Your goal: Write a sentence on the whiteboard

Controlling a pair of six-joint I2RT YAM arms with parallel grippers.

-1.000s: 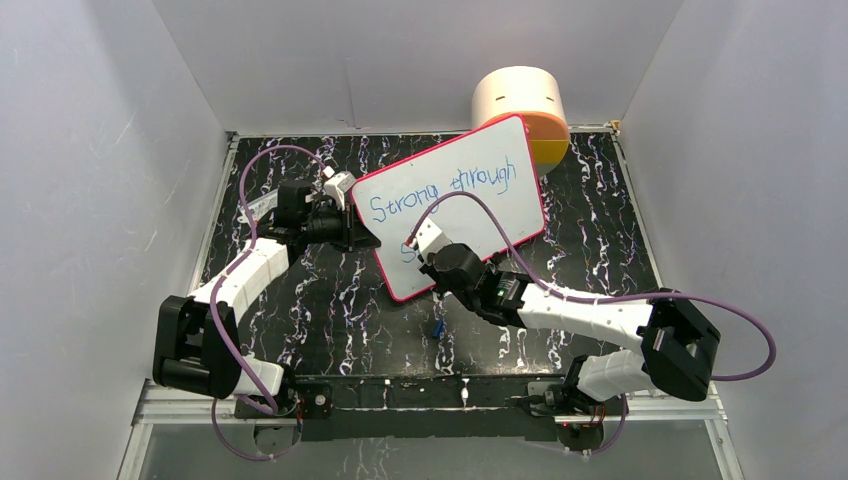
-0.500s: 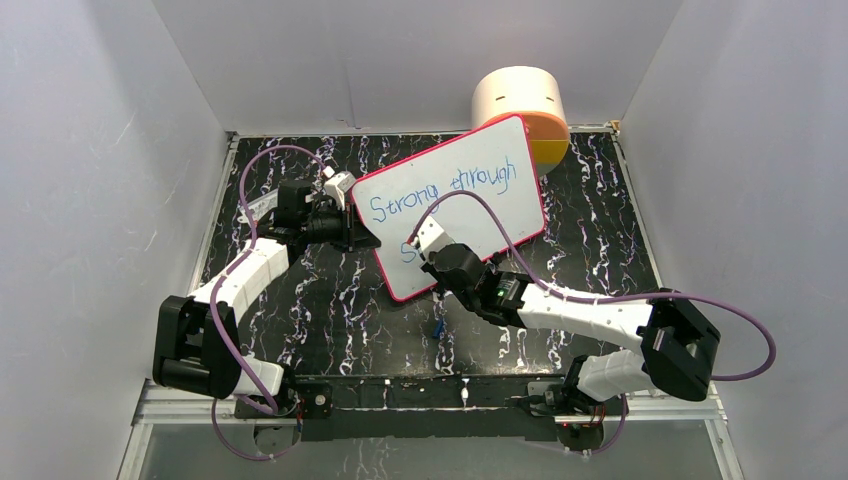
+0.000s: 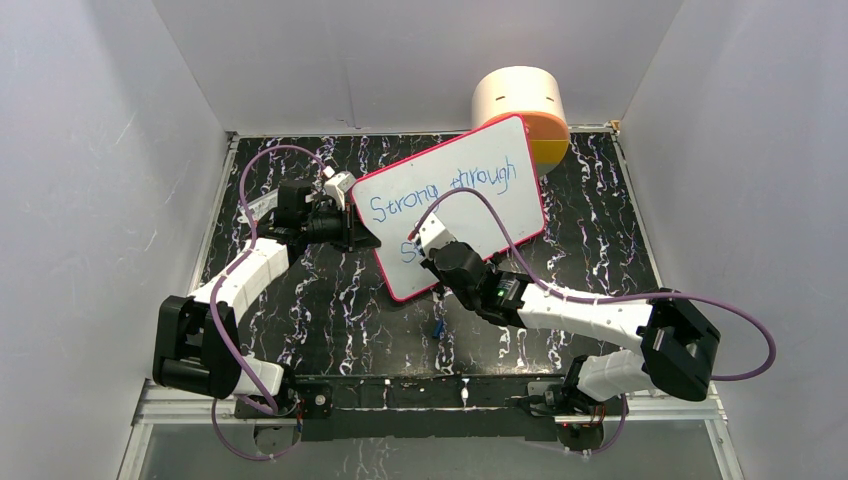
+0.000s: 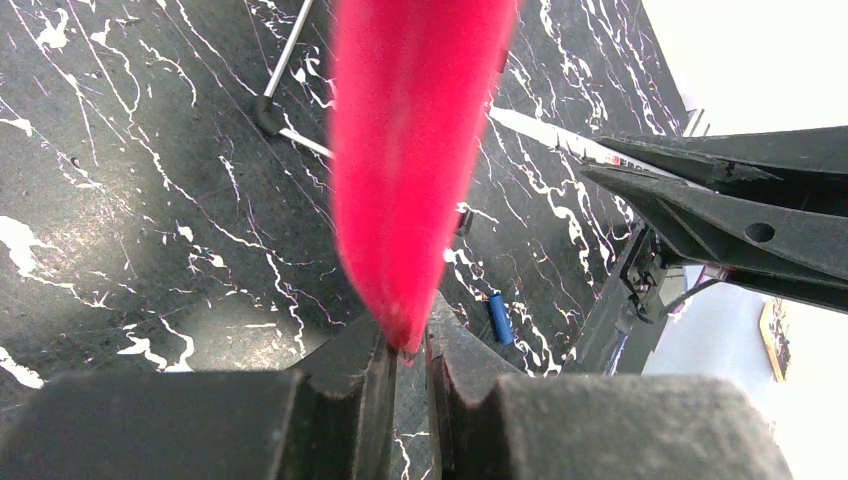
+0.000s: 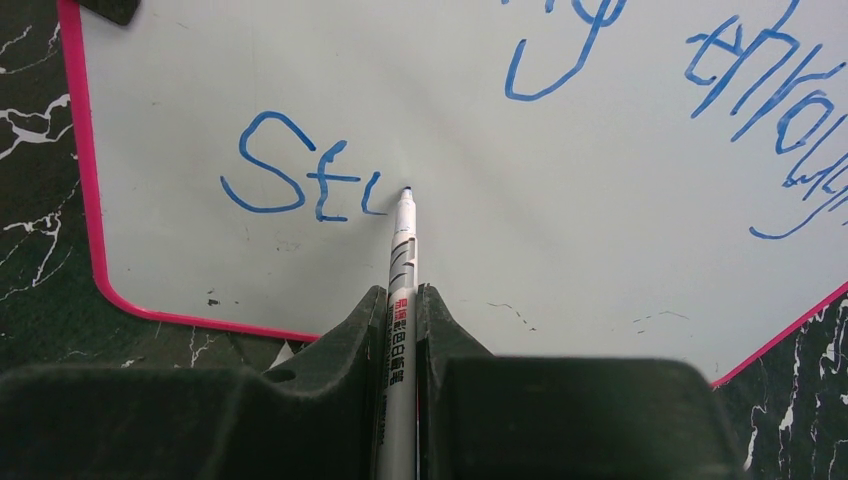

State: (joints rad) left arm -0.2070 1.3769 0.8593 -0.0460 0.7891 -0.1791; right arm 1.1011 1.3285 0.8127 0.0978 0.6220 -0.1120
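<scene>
whiteboard [image 3: 478, 215] is propped up at a slant, skewed, above the black marbled counter [image 3: 330, 310], pink-red frame, far corner overlapping a cream & orange tub [image 3: 520, 105] in the top view. the sentence [image 3: 443, 192] is in blue marker: top line reads "Strong through"; 2nd line [image 5: 300, 182] so far reads "St" plus a part-drawn "u". marker [image 5: 402, 270] has a white barrel w/ red & black print, too small to read; its tip sits on the board at the right end of that "u". right arm [image 3: 590, 312] reaches from its base at the near right across to the left, elbow out by the right wall, wrist over the board's near corner; right jaws closed tight on the marker barrel, tip pointing away from the wrist. left arm [image 3: 245, 275] stretches fwd & inward to the board's left edge [image 4: 420, 150]; left jaws pinch that red frame, nearly shut on it. small blue cap [image 3: 439, 327] lies on the counter just near of the board.
</scene>
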